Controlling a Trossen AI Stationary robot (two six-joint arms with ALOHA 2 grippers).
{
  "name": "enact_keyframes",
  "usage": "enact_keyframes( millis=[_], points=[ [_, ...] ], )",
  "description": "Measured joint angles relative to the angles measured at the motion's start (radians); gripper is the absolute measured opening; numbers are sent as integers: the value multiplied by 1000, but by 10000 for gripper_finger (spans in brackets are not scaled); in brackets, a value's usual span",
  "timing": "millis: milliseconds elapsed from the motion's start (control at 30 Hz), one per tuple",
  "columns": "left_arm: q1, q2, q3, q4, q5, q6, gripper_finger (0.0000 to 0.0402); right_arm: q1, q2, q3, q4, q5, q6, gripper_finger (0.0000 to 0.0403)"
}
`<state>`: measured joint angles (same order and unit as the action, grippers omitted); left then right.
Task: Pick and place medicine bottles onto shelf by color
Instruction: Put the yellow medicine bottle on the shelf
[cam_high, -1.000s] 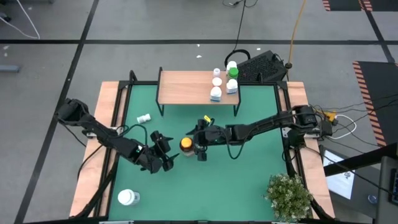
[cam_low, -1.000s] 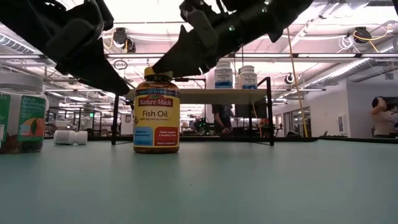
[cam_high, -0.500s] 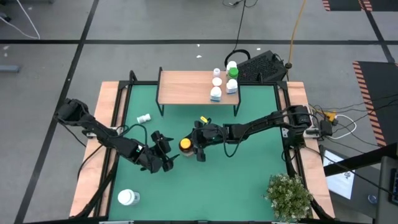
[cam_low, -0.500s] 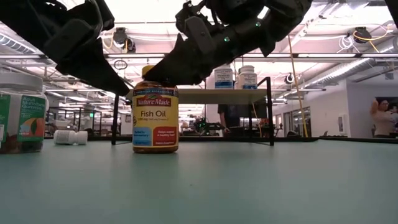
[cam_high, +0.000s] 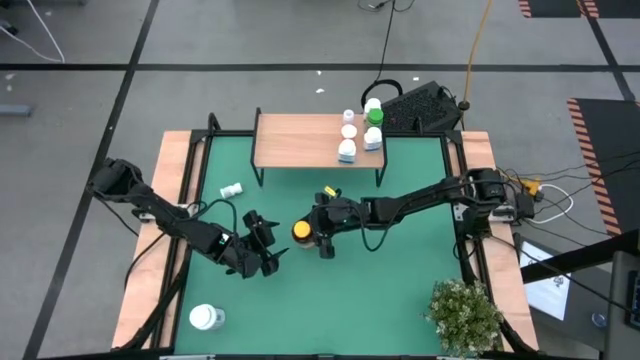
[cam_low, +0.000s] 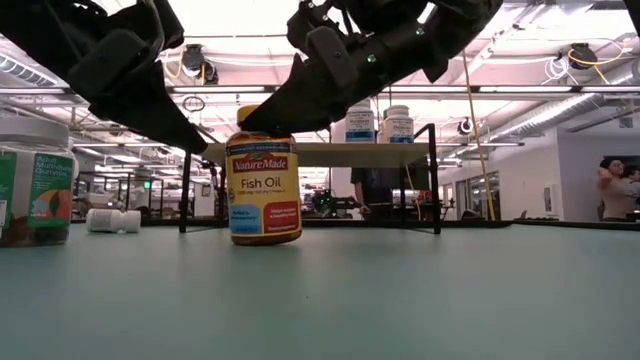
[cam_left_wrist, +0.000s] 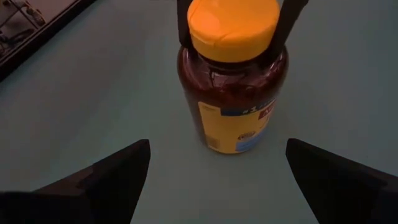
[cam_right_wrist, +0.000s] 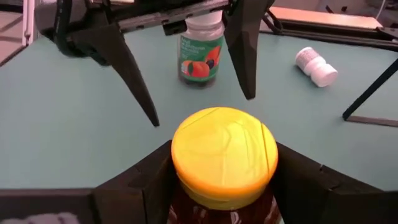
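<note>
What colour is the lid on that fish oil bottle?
Yellow-orange, on the brown fish oil bottle; the lid shows best in the right wrist view.

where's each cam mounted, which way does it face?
High: overhead, straight down on the shelf; both arms, right tool.
Low: table height, level across; arms overhead, fish oil bottle.
Left wrist: past the open left tool at that bottle.
Right wrist: right tool's fingers beside the yellow cap; left tool beyond.
All four share the bottle.
</note>
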<state>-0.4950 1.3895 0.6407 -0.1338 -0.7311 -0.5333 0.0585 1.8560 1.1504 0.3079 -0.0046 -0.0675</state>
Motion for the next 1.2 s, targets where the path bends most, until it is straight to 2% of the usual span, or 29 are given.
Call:
enact_keyframes(
  millis=[233,433,833,967,1200],
  points=[
    [0,0,0,-4,0,-15,379,0,-20,-1,-12,-2,-5,213],
    [1,0,0,2,0,-37,379,3,-68,-1,-56,-51,-4,213],
    [1,0,0,-3,0,-143,379,34,-260,9,-211,-55,-132,213],
    [1,0,0,-3,0,-184,379,-8,-318,106,-347,-54,-195,213],
    [1,0,0,3,24,-210,379,-155,-321,387,-572,-48,-326,213]
  ],
)
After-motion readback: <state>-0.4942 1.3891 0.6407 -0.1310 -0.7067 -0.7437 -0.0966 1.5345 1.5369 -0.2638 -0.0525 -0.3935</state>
